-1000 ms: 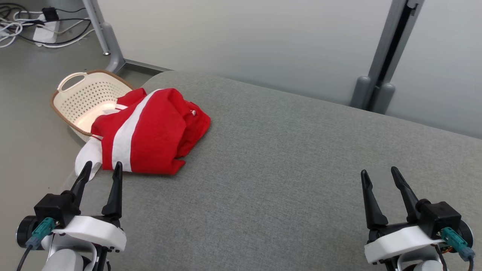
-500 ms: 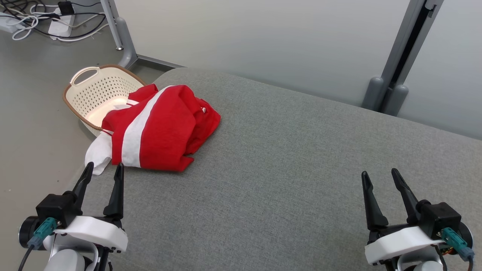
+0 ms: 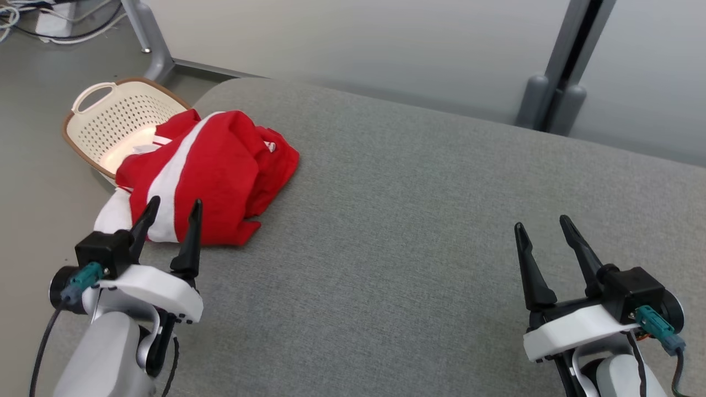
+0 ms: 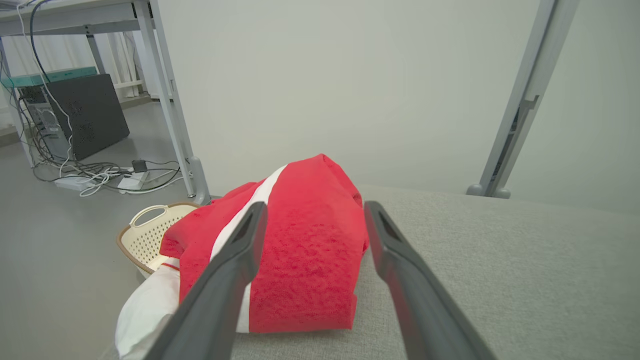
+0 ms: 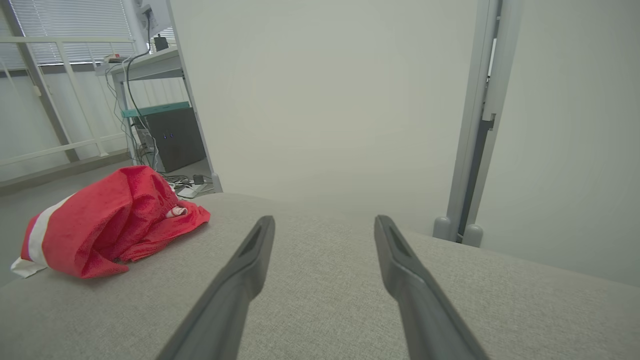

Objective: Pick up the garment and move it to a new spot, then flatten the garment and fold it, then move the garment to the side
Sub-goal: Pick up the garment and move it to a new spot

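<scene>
The grey fabric-covered surface (image 3: 419,220) lies bare across its middle and right, giving open room there; its far edge runs close along a pale partition wall (image 3: 353,44), its rounded far-left corner shows, and its near and right edges are cut off. The red garment (image 3: 220,165) with a white band sits in a crumpled heap at that far-left corner, its white end hanging over the left edge (the folds hide which part is sleeve or collar). A cream perforated laundry basket (image 3: 105,121) stands on the floor just beside that edge, its near rim hidden by the cloth. The left pincer (image 3: 175,202) is spread wide and empty, its tips at the heap's near side; I cannot tell if they touch. The right pincer (image 3: 541,223), also wide and empty, hangs over bare fabric, well apart from the garment.
</scene>
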Robot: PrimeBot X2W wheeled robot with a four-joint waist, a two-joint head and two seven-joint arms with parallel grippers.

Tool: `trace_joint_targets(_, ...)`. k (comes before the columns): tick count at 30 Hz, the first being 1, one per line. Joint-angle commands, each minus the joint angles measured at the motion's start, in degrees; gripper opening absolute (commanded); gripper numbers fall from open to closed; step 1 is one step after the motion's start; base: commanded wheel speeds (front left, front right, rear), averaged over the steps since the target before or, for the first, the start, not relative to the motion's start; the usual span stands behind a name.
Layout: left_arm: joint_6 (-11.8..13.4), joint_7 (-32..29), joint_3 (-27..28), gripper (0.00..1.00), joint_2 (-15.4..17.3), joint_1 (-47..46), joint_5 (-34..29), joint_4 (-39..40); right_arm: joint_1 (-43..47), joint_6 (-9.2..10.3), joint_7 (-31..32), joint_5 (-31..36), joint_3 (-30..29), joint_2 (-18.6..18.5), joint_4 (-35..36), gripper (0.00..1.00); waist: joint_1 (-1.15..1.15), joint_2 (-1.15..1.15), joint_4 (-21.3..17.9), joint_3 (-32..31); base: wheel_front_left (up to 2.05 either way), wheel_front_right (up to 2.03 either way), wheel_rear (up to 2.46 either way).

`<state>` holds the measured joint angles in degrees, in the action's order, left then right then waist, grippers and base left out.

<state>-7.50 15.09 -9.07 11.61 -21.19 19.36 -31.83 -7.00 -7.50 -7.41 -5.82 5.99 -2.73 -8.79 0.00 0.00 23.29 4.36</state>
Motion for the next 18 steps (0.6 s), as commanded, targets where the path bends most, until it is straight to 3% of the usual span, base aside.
trace_joint_targets(1,0.02,0.08,-0.74,1.0,0.62,-2.45,1.12,-2.3,-1.06,0.02,0.55,0.67,0.04,-0.27,0.54,1.0,0.0,0.0,-2.71,3.27,0.0,0.0,0.0)
trace_joint_targets(10,0.02,-0.97,-6.11,1.0,3.93,-14.37,8.99,-23.63,-4.43,0.02,1.73,2.21,0.53,-0.24,2.23,1.0,0.0,0.0,-7.59,10.05,0.0,0.0,0.0)
trace_joint_targets(14,0.02,-1.69,-6.97,1.0,4.71,-16.78,11.7,-27.94,-5.0,0.02,1.3,2.08,0.45,-0.24,2.13,1.0,0.0,0.0,-8.24,10.9,0.0,0.0,0.0)
trace_joint_targets(15,0.02,-1.57,-7.51,0.45,5.03,-17.35,12.35,-28.64,-5.15,0.02,1.23,2.04,0.48,-0.25,2.02,1.0,0.0,0.0,-8.42,11.14,0.0,0.0,0.0)
trace_joint_targets(16,0.02,-1.49,-8.09,0.0,5.22,-17.72,13.27,-29.04,-5.33,0.02,1.06,1.93,0.36,-0.24,1.92,1.0,0.0,0.0,-8.5,11.33,0.0,0.0,0.0)
trace_joint_targets(18,0.02,-1.18,-9.47,0.0,5.86,-18.09,14.49,-29.2,-5.55,0.02,0.68,1.74,0.12,-0.25,1.64,1.0,0.0,0.0,-8.53,11.37,0.0,0.0,0.0)
